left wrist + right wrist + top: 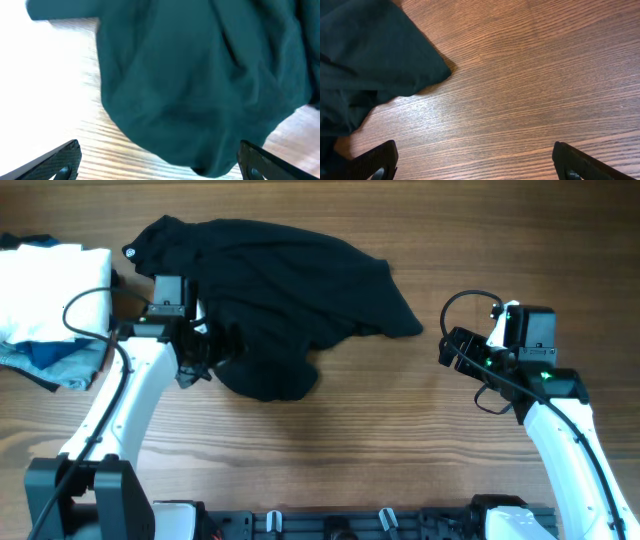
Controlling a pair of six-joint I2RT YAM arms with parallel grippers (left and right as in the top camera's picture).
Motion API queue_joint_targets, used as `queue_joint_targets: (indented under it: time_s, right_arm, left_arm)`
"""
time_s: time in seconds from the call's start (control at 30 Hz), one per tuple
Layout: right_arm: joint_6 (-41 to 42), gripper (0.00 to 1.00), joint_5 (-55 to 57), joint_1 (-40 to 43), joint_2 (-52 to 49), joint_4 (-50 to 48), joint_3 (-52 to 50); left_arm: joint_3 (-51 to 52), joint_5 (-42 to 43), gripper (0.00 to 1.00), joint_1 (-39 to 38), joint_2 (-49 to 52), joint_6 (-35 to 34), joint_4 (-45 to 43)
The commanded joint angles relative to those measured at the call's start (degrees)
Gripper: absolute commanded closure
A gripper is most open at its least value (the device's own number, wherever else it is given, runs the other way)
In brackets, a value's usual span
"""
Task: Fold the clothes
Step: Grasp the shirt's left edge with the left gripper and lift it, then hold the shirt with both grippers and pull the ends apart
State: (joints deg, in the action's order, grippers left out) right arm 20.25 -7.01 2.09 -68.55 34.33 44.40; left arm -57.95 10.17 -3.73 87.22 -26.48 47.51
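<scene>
The clothes [280, 290] are a black garment lying crumpled on the wooden table, left of centre, with a small white round logo [131, 251] at its top left corner. My left gripper [200, 352] is at the garment's lower left edge. In the left wrist view this gripper [159, 165] is open wide, and a rounded fold of the clothes [200, 85] lies just ahead of the fingers, nearer the right one. My right gripper [447, 350] hovers to the right of the garment. Seen from the right wrist, it [474, 155] is open over bare wood, and a corner of the clothes [365, 60] lies ahead to the left.
A white folded cloth [50, 290] sits on blue folded garments [55, 362] at the table's left edge, close behind my left arm. Bare wood [480, 250] stretches to the right of the black garment and along the front of the table.
</scene>
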Motion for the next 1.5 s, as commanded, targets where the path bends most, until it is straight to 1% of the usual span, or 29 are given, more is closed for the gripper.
queue_joint_targets:
  time_s: [0.0, 0.03, 0.1, 0.13, 0.17, 0.2, 0.23, 0.3, 0.37, 0.5, 0.6, 0.63, 0.67, 0.7, 0.77, 0.83, 0.9, 0.93, 0.97, 1.1, 1.17, 1.23, 1.27, 1.3, 1.33, 1.37, 1.43, 1.47]
  right_arm:
    - [-0.74, 0.00, 1.01, 0.13, 0.42, 0.22, -0.04]
    - [-0.74, 0.00, 1.03, 0.13, 0.42, 0.31, -0.04]
    - [-0.76, 0.00, 1.03, 0.13, 0.42, 0.28, -0.04]
    - [-0.76, 0.00, 1.03, 0.13, 0.42, 0.28, -0.04]
    - [-0.76, 0.00, 1.03, 0.13, 0.42, 0.28, -0.04]
    - [-0.74, 0.00, 1.03, 0.13, 0.42, 0.28, -0.04]
    - [-0.74, 0.00, 1.03, 0.13, 0.42, 0.28, -0.04]
    - [-0.74, 0.00, 1.03, 0.13, 0.42, 0.26, -0.04]
    - [-0.76, 0.00, 1.03, 0.13, 0.42, 0.26, -0.04]
    - [-0.74, 0.00, 1.03, 0.13, 0.42, 0.26, -0.04]
    - [-0.72, 0.00, 1.03, 0.13, 0.42, 0.31, -0.04]
    - [-0.74, 0.00, 1.03, 0.13, 0.42, 0.31, -0.07]
    - [-0.76, 0.00, 1.03, 0.13, 0.42, 0.28, -0.07]
    - [-0.74, 0.00, 1.03, 0.13, 0.42, 0.26, -0.04]
    - [-0.74, 0.00, 1.03, 0.13, 0.42, 0.28, -0.04]
    - [-0.74, 0.00, 1.05, 0.13, 0.42, 0.28, -0.04]
    - [-0.74, 0.00, 1.05, 0.13, 0.42, 0.28, -0.04]
    - [-0.74, 0.00, 1.05, 0.13, 0.42, 0.28, -0.04]
    - [-0.74, 0.00, 1.05, 0.13, 0.42, 0.28, -0.04]
    - [-0.74, 0.00, 1.05, 0.13, 0.42, 0.31, -0.04]
    - [-0.74, 0.00, 1.05, 0.13, 0.42, 0.28, -0.04]
    - [-0.72, 0.00, 1.05, 0.13, 0.42, 0.26, -0.04]
    - [-0.74, 0.00, 1.03, 0.13, 0.42, 0.28, -0.04]
    - [-0.72, 0.00, 1.05, 0.13, 0.42, 0.46, -0.04]
    - [-0.74, 0.00, 1.03, 0.13, 0.42, 0.52, -0.07]
    - [-0.74, 0.00, 1.03, 0.13, 0.42, 0.55, -0.04]
    - [-0.79, 0.00, 1.03, 0.13, 0.42, 0.72, -0.04]
    - [-0.85, 0.00, 1.03, 0.13, 0.42, 1.11, -0.04]
  left_arm:
    - [6.05, 0.68, 0.01, -1.05, 0.87, -4.55, -2.73]
    - [7.56, 0.44, 0.00, -1.05, 0.87, -4.70, -4.52]
    - [10.75, -2.69, 0.02, -1.05, 0.90, -4.70, -9.51]
    - [12.22, -3.87, 0.07, -1.05, 0.90, -4.68, -12.39]
    - [13.09, -3.45, 0.14, -1.05, 0.92, -4.92, -14.25]
    - [13.55, -3.37, 0.25, -1.05, 0.92, -5.84, -14.88]
    - [14.67, -3.41, 0.29, -1.05, 0.94, -6.86, -16.11]
    - [16.31, -3.39, 0.23, -1.05, 1.09, -7.02, -18.12]
    - [17.75, -3.17, 0.21, -1.05, 1.14, -7.04, -20.22]
    - [18.01, -3.10, 0.22, -1.05, 2.71, -7.04, -22.47]
    - [18.01, -1.88, 0.28, -2.51, 6.14, -7.02, -23.50]
    - [18.01, -1.68, 0.36, -3.43, 7.02, -7.02, -23.52]
    - [18.01, -1.42, 0.49, -4.52, 7.41, -7.02, -23.50]
    - [18.01, -1.44, 0.52, -5.27, 7.41, -7.02, -23.45]
    - [18.01, -1.49, 0.53, -6.51, 7.39, -6.99, -23.54]
    - [18.01, -1.49, 0.63, -6.54, 7.39, -6.99, -23.50]
    - [17.99, -1.46, 0.61, -6.54, 7.39, -6.99, -22.93]
    - [17.99, -1.46, 0.54, -6.54, 7.39, -6.99, -21.99]
    - [17.99, -1.49, 0.53, -6.54, 7.39, -6.99, -21.09]
    - [17.99, -1.46, 0.51, -6.56, 7.39, -6.99, -16.35]
    - [18.01, -1.44, 0.54, -6.56, 7.39, -6.99, -15.08]
    - [17.99, -1.49, 0.53, -6.56, 7.39, -6.99, -17.05]
    - [17.99, -1.49, 0.58, -6.56, 7.39, -6.99, -19.12]
    - [17.99, -1.53, 0.73, -6.56, 7.39, -6.99, -20.48]
    - [17.99, -1.73, 0.86, -6.56, 7.39, -6.99, -21.16]
    - [17.99, -1.75, 0.96, -6.54, 7.39, -6.99, -21.46]
    - [17.66, -1.86, 0.96, -6.16, 6.60, -5.31, -20.24]
    - [16.61, -1.88, 0.96, -5.57, 5.22, -5.27, -16.96]
